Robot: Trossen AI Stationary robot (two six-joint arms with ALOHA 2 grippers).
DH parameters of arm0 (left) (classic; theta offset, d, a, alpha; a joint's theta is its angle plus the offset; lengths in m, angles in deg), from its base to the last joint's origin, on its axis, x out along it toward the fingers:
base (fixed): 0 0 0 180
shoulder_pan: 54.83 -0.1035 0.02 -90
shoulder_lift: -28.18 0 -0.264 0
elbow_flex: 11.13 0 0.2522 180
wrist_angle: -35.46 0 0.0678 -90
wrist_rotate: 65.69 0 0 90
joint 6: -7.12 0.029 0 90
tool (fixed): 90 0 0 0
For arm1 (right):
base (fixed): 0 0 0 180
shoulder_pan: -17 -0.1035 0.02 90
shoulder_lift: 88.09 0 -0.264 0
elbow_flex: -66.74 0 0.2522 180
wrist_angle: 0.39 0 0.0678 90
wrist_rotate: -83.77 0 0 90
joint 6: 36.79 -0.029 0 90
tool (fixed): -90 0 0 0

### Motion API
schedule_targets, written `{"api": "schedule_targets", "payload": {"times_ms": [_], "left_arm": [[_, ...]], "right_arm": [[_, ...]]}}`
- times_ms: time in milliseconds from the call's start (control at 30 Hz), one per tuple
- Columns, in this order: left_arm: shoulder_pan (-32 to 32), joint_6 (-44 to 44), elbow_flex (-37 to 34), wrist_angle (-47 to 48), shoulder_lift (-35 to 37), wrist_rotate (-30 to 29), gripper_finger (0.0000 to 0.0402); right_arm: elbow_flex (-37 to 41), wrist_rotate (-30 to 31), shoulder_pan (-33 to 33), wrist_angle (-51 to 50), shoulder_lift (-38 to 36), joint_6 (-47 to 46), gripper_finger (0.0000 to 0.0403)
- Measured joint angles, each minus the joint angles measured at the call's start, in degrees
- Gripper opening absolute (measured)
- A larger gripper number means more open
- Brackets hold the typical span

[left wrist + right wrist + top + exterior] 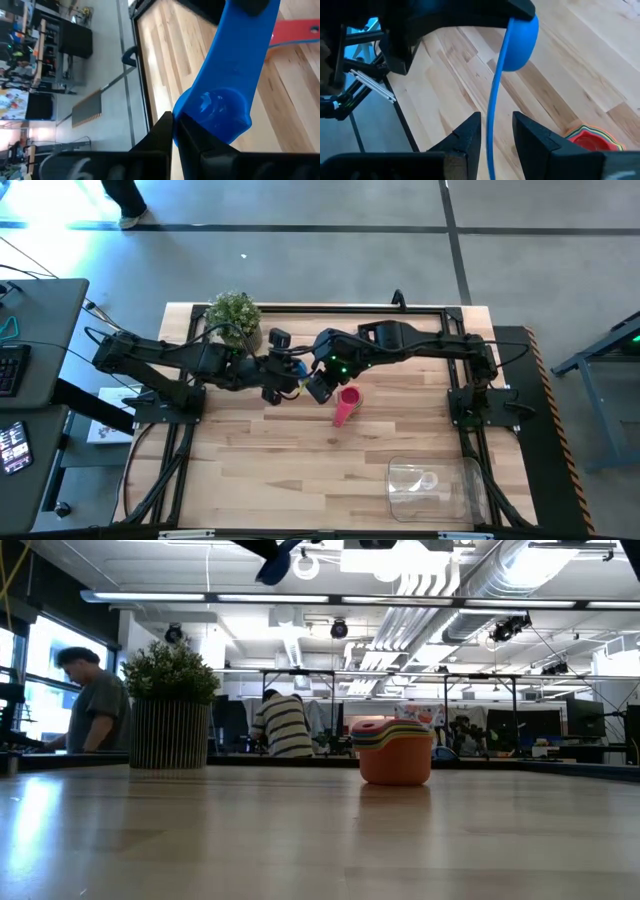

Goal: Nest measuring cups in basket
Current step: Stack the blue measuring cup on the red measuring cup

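A blue measuring cup (220,107) hangs high above the table's middle, between my two grippers. My left gripper (173,125) is shut on its bowl. The cup's flat handle (491,125) runs edge-on between the parted fingers of my right gripper (497,120), with a gap showing beside it; I cannot tell whether a finger touches it. In the high view both grippers meet at the cup (297,368). A nested stack of cups (347,402), pink on top, rests on its base on the table just right of them. The clear basket (470,490) stands on the table at the near right. My left gripper pinches the edge of the blue cup's bowl (184,116) between its two shut fingertips, coming from the table's left and slanting down. The cup is lifted clear of the table, its handle (240,55) reaching away from the fingers toward the other gripper.
A potted plant (233,313) stands at the far left, close behind my left arm. A small pale thing (428,478) lies inside the basket. Bare wood stretches across the near half of the table (270,470). People sit at desks beyond the far edge.
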Motion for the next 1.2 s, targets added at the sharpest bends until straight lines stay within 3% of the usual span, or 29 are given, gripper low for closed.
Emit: {"api": "schedule_targets", "payload": {"times_ms": [167, 367, 733, 1200], "left_arm": [[0.00, 1.04, 0.00, -0.66, 0.00, 0.02, 0.0003], [0.00, 1.06, 0.00, -0.99, 0.00, 0.02, 0.0005], [-0.72, 1.94, 0.00, -0.26, 0.00, 0.04, 0.0027], [-1.54, 0.39, 0.00, -0.62, -0.02, 0.46, 0.0112]], "right_arm": [[0.00, -0.68, 0.06, -0.08, 0.00, -1.06, 0.0094], [0.00, -1.99, 0.06, -0.13, 0.00, -1.22, 0.0010], [0.00, 0.90, -0.55, -0.27, 0.00, -5.49, 0.0003], [0.00, 6.03, -1.08, -7.19, 0.00, -10.24, 0.0001]]}}
